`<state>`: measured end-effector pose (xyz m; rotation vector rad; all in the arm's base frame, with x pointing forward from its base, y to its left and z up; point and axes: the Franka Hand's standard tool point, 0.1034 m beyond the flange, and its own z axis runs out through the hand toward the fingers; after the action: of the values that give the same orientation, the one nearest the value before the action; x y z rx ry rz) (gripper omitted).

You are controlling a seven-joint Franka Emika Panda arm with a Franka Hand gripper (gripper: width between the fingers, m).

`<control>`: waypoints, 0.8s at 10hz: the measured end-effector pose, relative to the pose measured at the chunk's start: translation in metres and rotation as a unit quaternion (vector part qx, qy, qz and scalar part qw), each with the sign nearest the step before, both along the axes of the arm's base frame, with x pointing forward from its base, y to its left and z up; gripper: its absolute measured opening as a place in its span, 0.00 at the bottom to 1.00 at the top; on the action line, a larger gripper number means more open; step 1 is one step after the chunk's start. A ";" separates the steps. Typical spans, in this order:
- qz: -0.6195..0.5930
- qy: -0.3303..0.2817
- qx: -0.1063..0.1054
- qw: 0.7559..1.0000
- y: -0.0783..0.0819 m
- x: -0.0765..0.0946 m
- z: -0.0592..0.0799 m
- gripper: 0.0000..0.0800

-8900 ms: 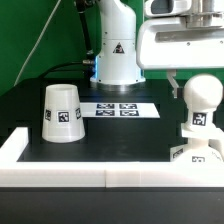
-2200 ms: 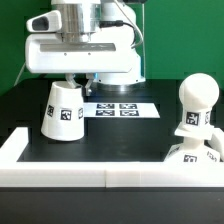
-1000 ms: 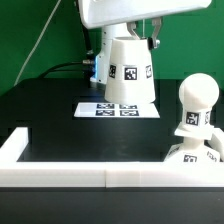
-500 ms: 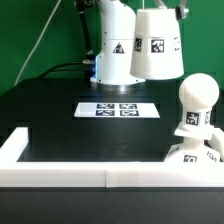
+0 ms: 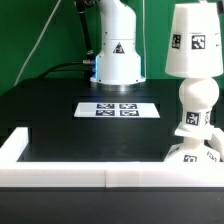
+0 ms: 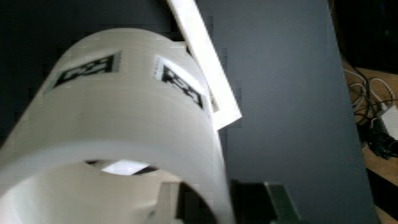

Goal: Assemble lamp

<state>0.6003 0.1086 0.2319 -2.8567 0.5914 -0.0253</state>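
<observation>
The shade (image 5: 195, 40) hangs in the air directly above the bulb (image 5: 198, 100), which stands on the base (image 5: 193, 152) at the exterior view's right. The jaws grip the shade's rim (image 6: 187, 190). The marker board (image 5: 117, 108) lies on the bench (image 5: 60, 120).

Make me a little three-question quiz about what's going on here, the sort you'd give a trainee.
1. True or false: the shade is resting on the table.
2. What sits directly under the shade? A) the marker board B) the bulb C) the robot's pedestal
3. Fill in: the bulb stands upright on the ___ at the exterior view's right.

Key:
1. False. It hangs in the air, above the bulb; the wrist view shows it up close, with a gripper finger beside its wall.
2. B
3. base
</observation>
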 end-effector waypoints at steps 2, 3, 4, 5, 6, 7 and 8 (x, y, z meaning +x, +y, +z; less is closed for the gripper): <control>0.003 0.001 -0.002 1.000 0.006 0.010 -0.017 0.06; 0.004 0.005 -0.003 1.000 0.005 0.010 -0.024 0.06; 0.006 0.003 -0.004 1.000 0.004 0.011 -0.031 0.06; 0.004 0.003 -0.006 1.000 0.004 0.012 -0.039 0.06; 0.003 0.004 -0.008 1.000 0.003 0.012 -0.049 0.06; 0.001 0.004 -0.009 1.000 0.002 0.012 -0.055 0.06; 0.002 0.005 -0.011 1.000 0.001 0.011 -0.062 0.06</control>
<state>0.6114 0.1100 0.1702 -2.8806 0.5901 -0.0154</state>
